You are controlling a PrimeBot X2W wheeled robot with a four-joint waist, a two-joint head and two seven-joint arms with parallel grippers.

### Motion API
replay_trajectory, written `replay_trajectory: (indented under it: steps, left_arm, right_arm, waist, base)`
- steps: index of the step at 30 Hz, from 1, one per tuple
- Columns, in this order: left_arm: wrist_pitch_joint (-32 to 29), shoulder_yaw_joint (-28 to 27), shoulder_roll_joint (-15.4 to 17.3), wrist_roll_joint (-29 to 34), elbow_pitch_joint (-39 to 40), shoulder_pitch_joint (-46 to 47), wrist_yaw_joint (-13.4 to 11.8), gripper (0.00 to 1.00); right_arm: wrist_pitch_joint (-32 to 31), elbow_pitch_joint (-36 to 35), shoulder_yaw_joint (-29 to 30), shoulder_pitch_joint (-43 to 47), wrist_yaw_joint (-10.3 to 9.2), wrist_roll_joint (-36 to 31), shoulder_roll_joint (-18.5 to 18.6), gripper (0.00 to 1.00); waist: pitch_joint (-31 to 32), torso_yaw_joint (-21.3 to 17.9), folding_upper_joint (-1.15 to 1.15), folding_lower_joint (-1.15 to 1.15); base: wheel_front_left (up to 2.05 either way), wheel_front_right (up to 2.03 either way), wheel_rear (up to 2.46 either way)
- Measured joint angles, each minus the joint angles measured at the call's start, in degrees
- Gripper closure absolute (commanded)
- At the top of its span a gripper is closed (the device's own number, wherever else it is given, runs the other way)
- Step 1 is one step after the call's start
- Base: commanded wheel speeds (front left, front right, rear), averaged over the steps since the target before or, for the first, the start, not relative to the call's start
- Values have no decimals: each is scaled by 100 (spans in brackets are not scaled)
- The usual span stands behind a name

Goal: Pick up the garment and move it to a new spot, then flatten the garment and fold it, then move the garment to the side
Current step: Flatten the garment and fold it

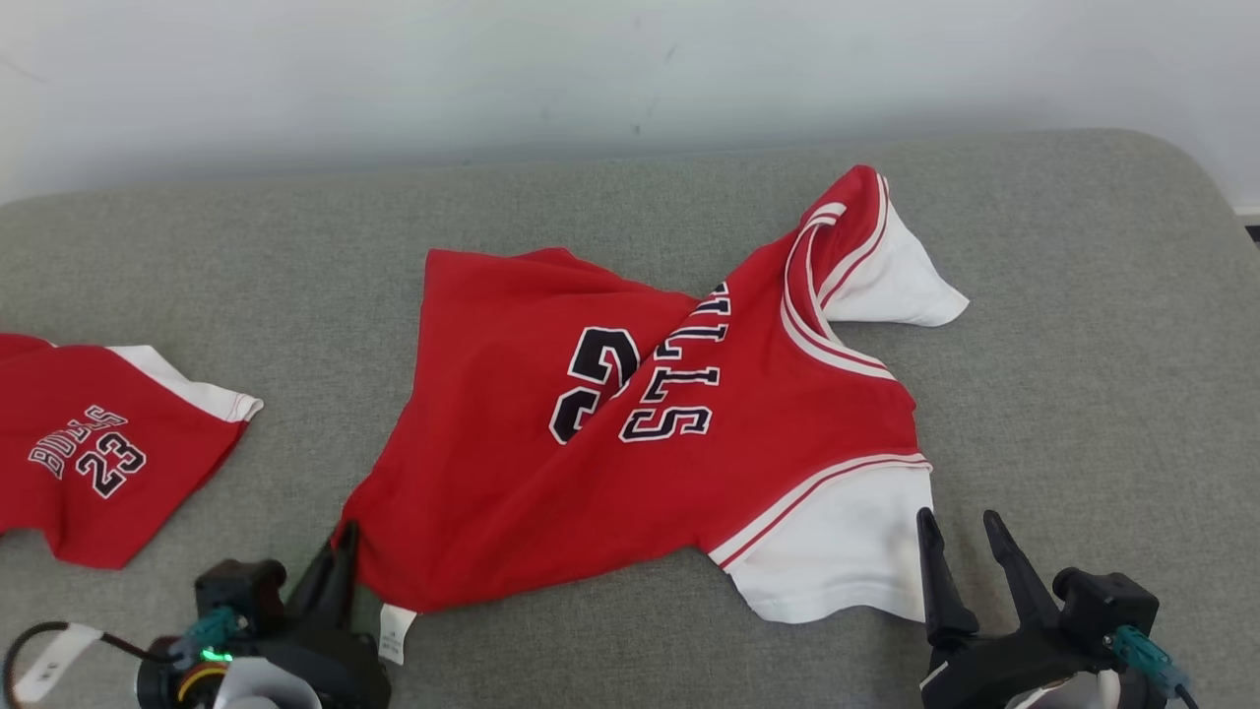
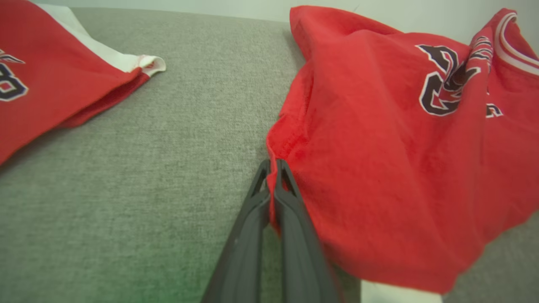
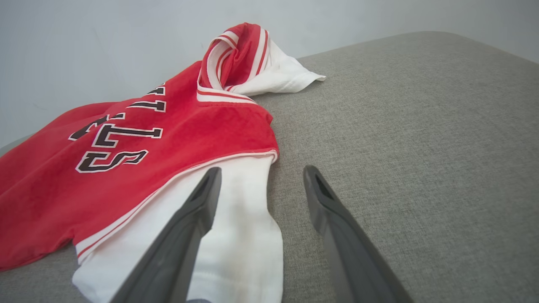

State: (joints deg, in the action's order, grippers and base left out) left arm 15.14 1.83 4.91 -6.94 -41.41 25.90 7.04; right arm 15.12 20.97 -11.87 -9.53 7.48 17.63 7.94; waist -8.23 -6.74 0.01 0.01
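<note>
The garment [image 1: 492, 473] lies on the cushion [image 1: 1083, 295], shorts [image 1: 98, 492] well apart to its left

Head view from above, facing forward-down; wrist views low, close, all sharing the jersey [image 1: 512, 492]

Jersey [image 1: 492, 473], mid-bench [image 1: 1083, 295]: I read "LLS" and a creased "2".
Second red garment [image 1: 148, 492], bench's left edge: I read "BULLS 23".

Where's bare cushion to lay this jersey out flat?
Widest bare patch: right of the jersey, out to the rounded edge of the cushion. A strip runs between jersey and back wall. Left is crowded: the other red garment sits close, with a narrower gap beside the left gripper.
</note>
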Motion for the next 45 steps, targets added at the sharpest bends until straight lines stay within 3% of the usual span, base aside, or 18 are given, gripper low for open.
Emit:
replay_trajectory:
  steps: [9, 18, 19, 20, 21, 28, 45]
  left_arm:
    - [-2, -393, -122, 43, 1074, -496, -279, 100]
    - [-2, -695, -167, 27, 990, -795, -457, 98]
    - [-2, -738, -175, 3, 942, -794, -464, 67]
    - [-2, -772, -176, 0, 903, -789, -480, 9]
    - [-2, -816, -180, -1, 857, -780, -519, 0]
    - [-2, -1073, -185, 178, 1214, -959, -871, 0]
    - [-2, -520, -202, 444, 2621, -2382, -813, 0]
  right_arm:
    - [-1, 38, 233, 220, 0, -1, -98, 0]
    - [-1, 35, 180, 162, 0, -11, -102, 0]
    - [0, 36, 166, 141, 0, -11, -100, 0]
    - [0, 41, 152, 117, 0, -10, -97, 0]
    - [-1, 41, 154, 91, 0, -10, -94, 0]
    - [0, 82, 288, 230, 0, -15, -107, 0]
    - [-1, -457, 249, 699, 0, -588, -263, 0]
  waist:
    - [155, 272, 0, 0]
    - [209, 630, -1, 0]
    - [197, 633, -1, 0]
    - [188, 622, 0, 0]
    - [182, 603, 0, 0]
    - [351, 474, 0, 0]
    - [1028, 393, -1, -1]
  base:
    - [0, 0, 0]
    - [0, 0, 0]
    - [0, 0, 0]
    - [0, 0, 0]
    - [0, 0, 0]
    - [0, 0, 0]
    - [0, 0, 0]
